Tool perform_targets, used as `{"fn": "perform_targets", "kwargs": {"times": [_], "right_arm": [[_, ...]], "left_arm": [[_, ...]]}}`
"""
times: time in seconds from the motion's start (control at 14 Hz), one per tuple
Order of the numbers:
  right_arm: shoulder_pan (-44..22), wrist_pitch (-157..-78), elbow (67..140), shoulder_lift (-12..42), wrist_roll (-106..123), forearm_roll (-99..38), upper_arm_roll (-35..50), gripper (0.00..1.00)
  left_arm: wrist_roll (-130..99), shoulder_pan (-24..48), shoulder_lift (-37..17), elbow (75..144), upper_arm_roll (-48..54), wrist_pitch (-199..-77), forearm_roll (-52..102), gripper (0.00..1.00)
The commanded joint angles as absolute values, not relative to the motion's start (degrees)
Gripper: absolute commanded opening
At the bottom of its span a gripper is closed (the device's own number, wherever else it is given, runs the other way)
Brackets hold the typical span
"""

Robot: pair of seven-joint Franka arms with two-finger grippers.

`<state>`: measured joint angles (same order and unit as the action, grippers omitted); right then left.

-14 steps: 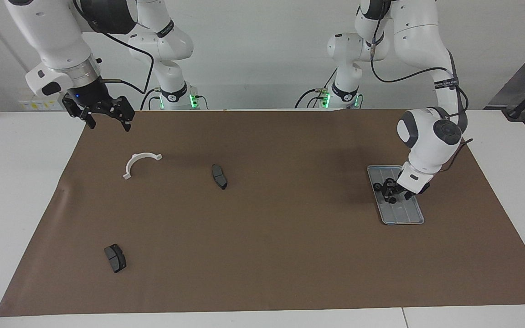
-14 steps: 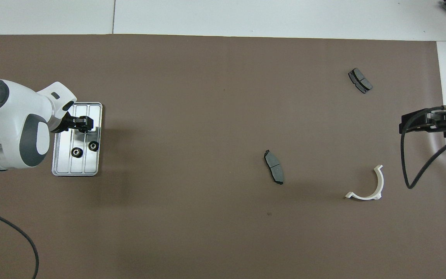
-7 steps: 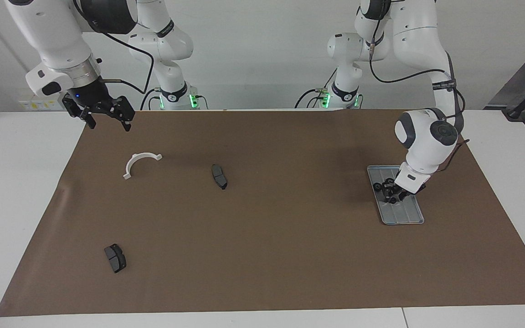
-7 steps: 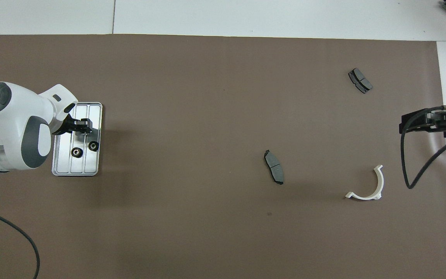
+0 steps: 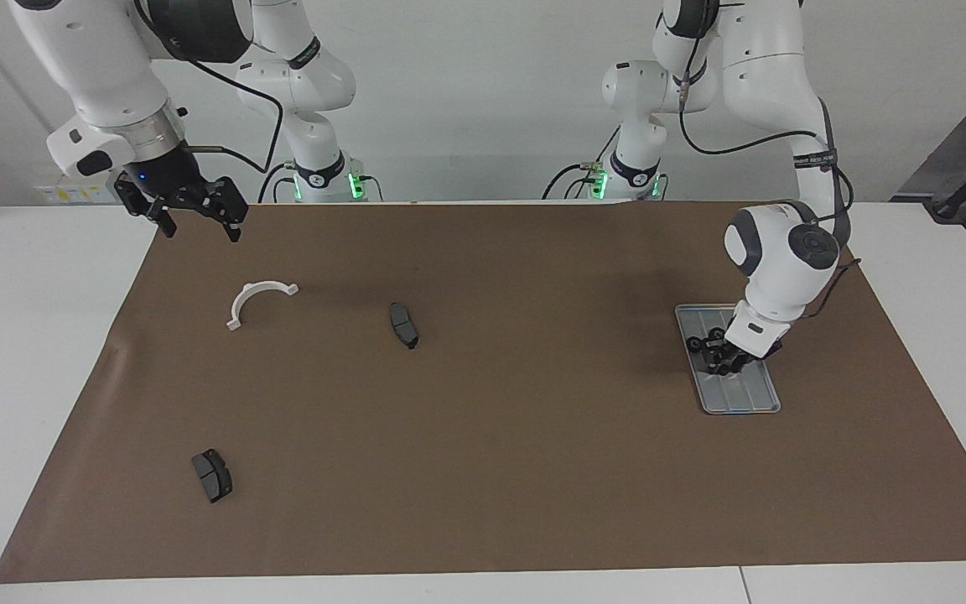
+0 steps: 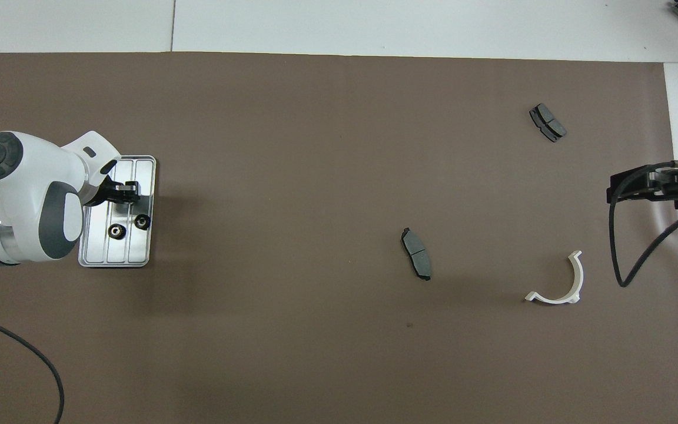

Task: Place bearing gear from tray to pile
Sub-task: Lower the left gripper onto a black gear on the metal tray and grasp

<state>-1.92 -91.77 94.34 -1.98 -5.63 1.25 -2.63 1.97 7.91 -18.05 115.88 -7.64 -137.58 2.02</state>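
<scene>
The left gripper (image 5: 719, 359) is low over the tray (image 6: 142, 259), at the left arm's end of the brown mat (image 5: 533, 470). Its fingers seem closed around a small black part, maybe a bearing gear, but I cannot tell this for sure. Two bearing gears (image 6: 116, 231) lie in the tray, nearer to the robots than the gripper. The right gripper (image 5: 196, 220) waits with open fingers above the mat's edge. A white half-ring bracket (image 5: 255, 299) and two brake pads (image 5: 403, 325) lie well apart on the mat.
</scene>
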Motion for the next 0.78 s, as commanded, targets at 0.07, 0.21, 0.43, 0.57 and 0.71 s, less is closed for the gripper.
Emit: {"fn": "perform_targets", "kwargs": {"times": [0.07,0.21,0.43,0.57,0.71], "right_arm": [[-1.5,-91.2,95.2,-3.0,-3.8,0.2,-2.5,1.0],[-1.5,-91.2,95.2,-3.1,-3.8,0.1,-2.5,1.0],[-1.5,-91.2,95.2,-3.0,-3.8,0.2,-2.5,1.0],[-1.5,-91.2,95.2,-3.0,-3.8,0.2,-2.5,1.0],[-1.5,-91.2,95.2,-3.1,-3.9,0.2,-2.5,1.0]], "left_arm": [[1.9,8.3,-18.9,116.3,-7.9,-139.8,3.0,0.27],[1.9,8.3,-19.2,116.3,-7.9,-139.8,3.0,0.19],[2.0,8.3,-19.2,116.0,-7.9,-139.8,3.0,0.04],[1.8,8.3,-19.4,114.6,-7.7,-138.9,3.0,0.0],[1.2,8.8,-20.9,108.8,-6.9,-134.0,4.1,0.0]]}}
